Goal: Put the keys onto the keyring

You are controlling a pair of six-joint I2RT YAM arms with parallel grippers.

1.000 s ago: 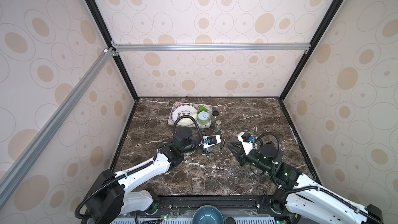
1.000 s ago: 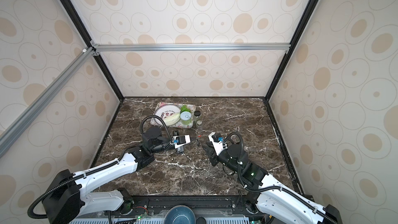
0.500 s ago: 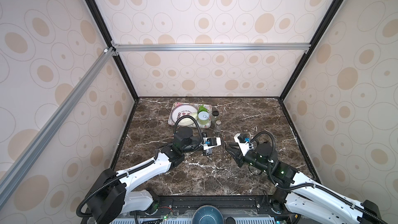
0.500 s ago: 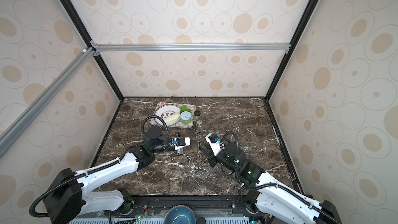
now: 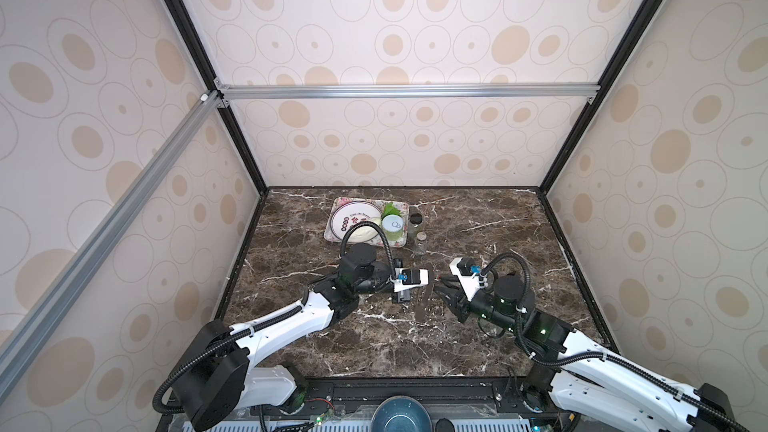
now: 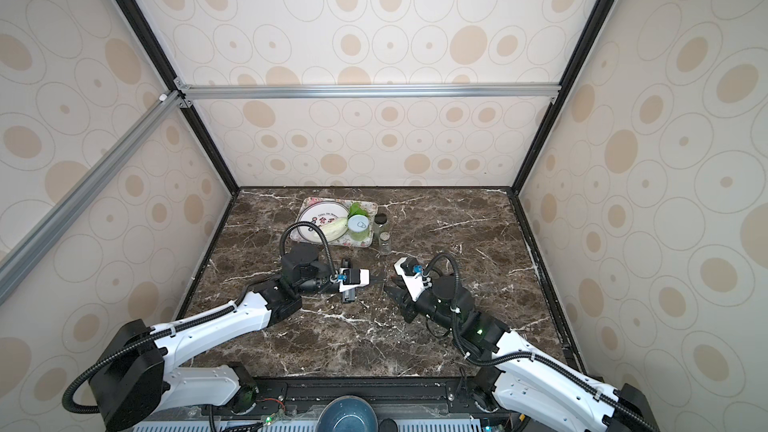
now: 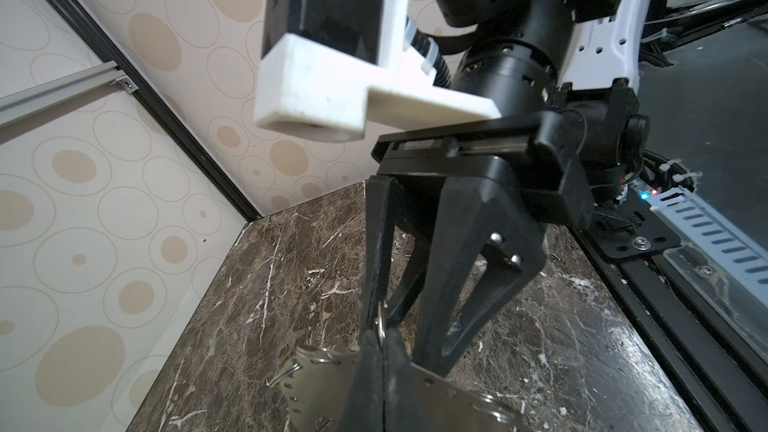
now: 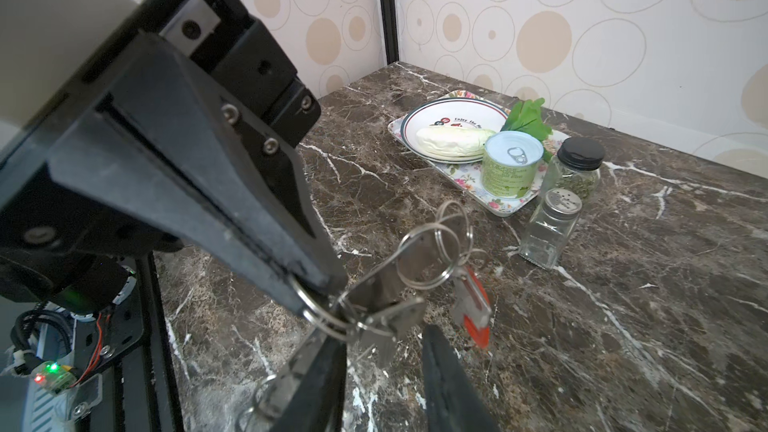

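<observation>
The keyring (image 8: 386,284) is a flat grey metal piece with holes along its edge and several wire rings (image 8: 432,259) on it; it hangs above the marble. My left gripper (image 8: 318,284) is shut on one of its rings. In the left wrist view the left gripper (image 7: 380,367) pinches that ring above the keyring (image 7: 316,384). A red-orange key (image 8: 473,309) dangles from the rings. My right gripper (image 8: 382,384) is open just below the keyring, one finger beside the plate's lower end. In a top view the left gripper (image 5: 432,280) and right gripper (image 5: 445,292) nearly meet mid-table.
At the back stands a flowered tray (image 8: 503,209) with a white plate (image 8: 457,118), a pale cabbage piece and a green can (image 8: 513,168). Next to the tray are a herb jar (image 8: 575,172) and a glass shaker (image 8: 548,226). A blue bowl (image 5: 399,415) sits below the front edge.
The right arm has moved in toward the left gripper and its jaws have spread wider. The left arm has moved slightly down and toward the front, holding the keyring.
</observation>
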